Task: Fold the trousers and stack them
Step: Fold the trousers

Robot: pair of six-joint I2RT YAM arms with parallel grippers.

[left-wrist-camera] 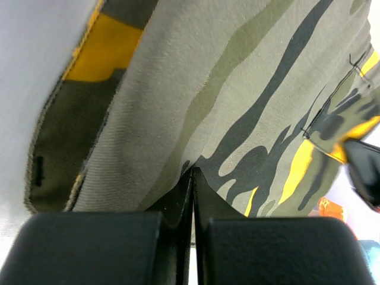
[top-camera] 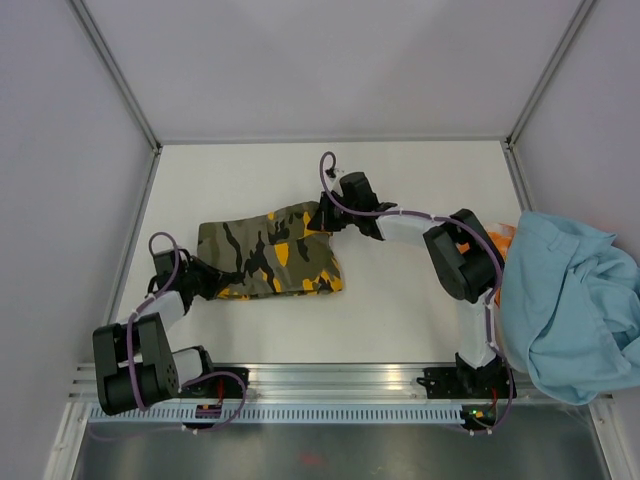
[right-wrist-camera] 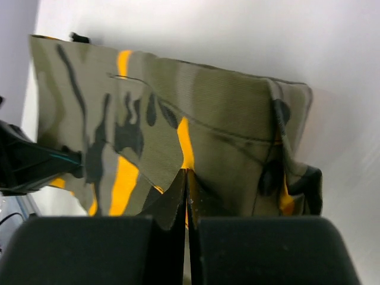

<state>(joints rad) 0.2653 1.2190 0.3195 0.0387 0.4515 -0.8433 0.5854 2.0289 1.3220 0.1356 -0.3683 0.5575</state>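
Trousers (top-camera: pixel 268 250), camouflage, folded into a flat rectangle mid-bench (top-camera: pixel 400 320). Pinched at the near-left edge by closed left jaws, at the far-right corner by closed right jaws. Further right, light-blue garment (top-camera: pixel 565 300) heaped over bench edge.

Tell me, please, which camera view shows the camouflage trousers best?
The top external view: the trousers lie folded with nearly their whole outline visible. The left wrist view shows only close-up cloth near one edge; the right wrist view shows more, but cut off at the bottom.
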